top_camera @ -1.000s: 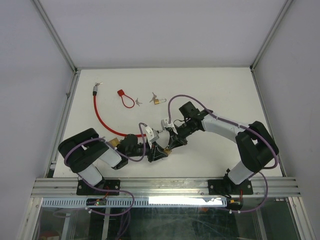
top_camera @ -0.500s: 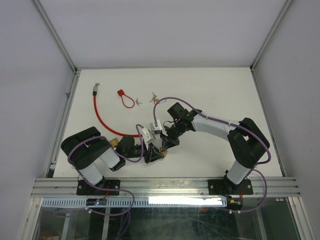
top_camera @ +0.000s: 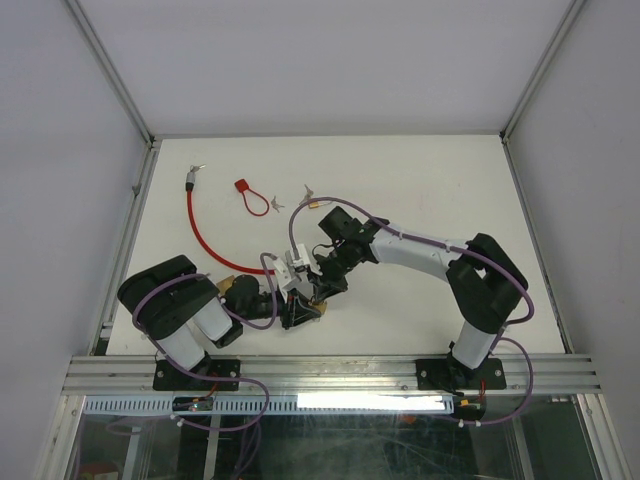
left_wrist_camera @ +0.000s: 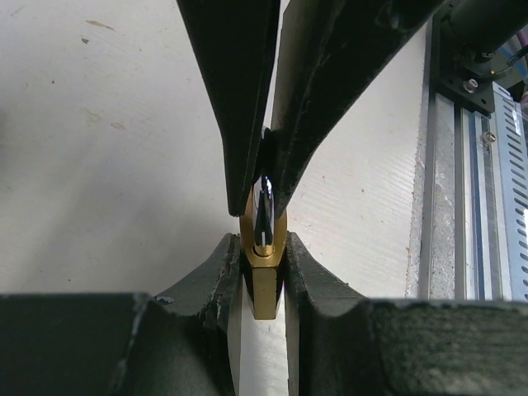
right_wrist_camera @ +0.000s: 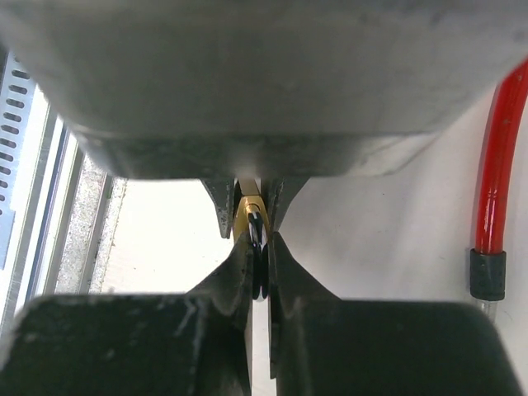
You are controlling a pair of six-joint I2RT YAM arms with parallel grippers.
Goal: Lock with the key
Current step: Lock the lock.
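Two grippers stood fingertip to fingertip at the brass padlock (left_wrist_camera: pixel 264 290), which sat low near the front edge of the table (top_camera: pixel 430 180), roughly between the two arm bases. The left gripper (left_wrist_camera: pixel 264 276) had its jaws drawn in to a narrow gap and clamped on the padlock's two flat faces, one finger against each. The right gripper (right_wrist_camera: pixel 260 276) faced it from the opposite side of the padlock, its jaws pressed almost together and pinching the key (left_wrist_camera: pixel 262 216). The key's silvery metal touched the padlock's end, but how deep it sat could not be told. A red cable (top_camera: pixel 200 235) curved away to the left of the padlock and beyond it. Farther back from the padlock, well apart from it, lay a small red lock (top_camera: pixel 241 185) and a second small brass lock (top_camera: pixel 313 203).
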